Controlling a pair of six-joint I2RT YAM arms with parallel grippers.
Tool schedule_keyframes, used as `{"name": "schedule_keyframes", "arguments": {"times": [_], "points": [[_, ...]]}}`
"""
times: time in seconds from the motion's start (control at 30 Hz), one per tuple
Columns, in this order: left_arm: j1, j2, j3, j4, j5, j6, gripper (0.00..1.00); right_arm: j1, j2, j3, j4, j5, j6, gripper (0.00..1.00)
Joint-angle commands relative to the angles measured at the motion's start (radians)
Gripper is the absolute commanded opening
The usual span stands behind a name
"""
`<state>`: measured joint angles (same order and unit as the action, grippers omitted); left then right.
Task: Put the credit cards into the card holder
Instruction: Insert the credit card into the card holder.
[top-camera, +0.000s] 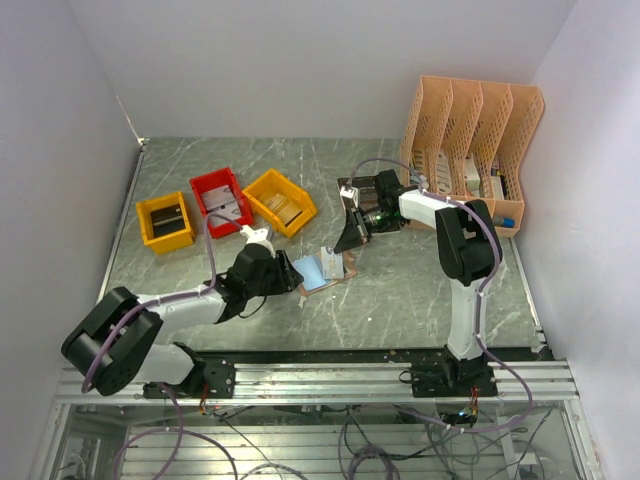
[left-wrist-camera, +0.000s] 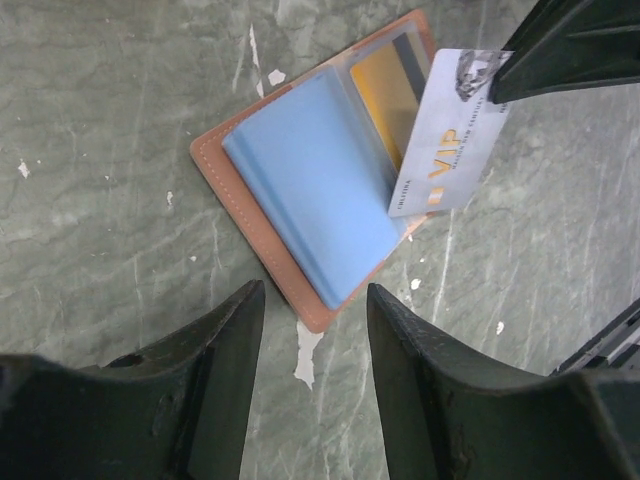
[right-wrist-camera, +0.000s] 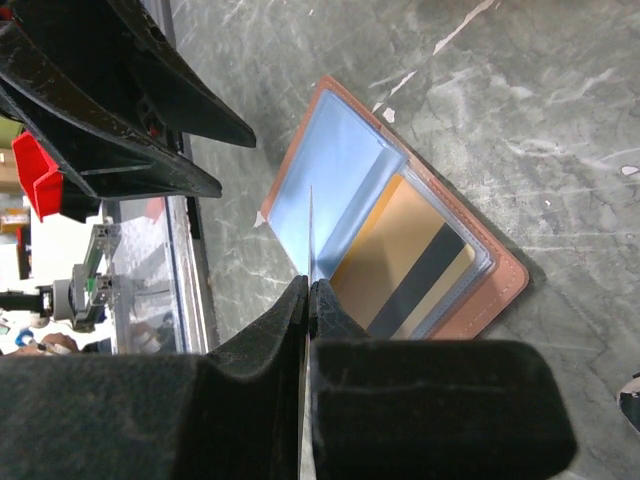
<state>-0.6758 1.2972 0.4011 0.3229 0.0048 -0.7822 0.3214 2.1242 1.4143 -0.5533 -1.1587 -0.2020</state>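
Bright even light, soft shadows, sharp

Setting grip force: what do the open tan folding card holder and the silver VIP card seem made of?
The tan card holder looks like matte leather or leatherette, going by its stitched edge. The silver VIP card is probably thin stiff plastic, with a smooth printed face.

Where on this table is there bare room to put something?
Bare stone: behind the red bin across to the peach rack, and in front between wallet and right arm's base. Crowded in the middle, where left tool and right tool meet over the wallet.
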Motion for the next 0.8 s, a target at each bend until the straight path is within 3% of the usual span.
{"name": "schedule_keyframes", "arguments": {"times": [0.0, 0.47, 0.77], "points": [[0.005, 0.045, 0.046, -0.029, -0.013, 0.03, 0.56, 0.002, 0.027, 0.035, -0.039, -0.008, -0.02, 0.0], [0.005, 0.176, 0.161, -0.124, -0.044, 0.083, 0.44, 0.003, 0.069, 0.044, -0.032, -0.026, 0.006, 0.0], [0.005, 0.22, 0.199, -0.167, -0.076, 0.112, 0.4, 0.004, 0.07, 0.003, 0.068, -0.028, 0.121, 0.0]]}}
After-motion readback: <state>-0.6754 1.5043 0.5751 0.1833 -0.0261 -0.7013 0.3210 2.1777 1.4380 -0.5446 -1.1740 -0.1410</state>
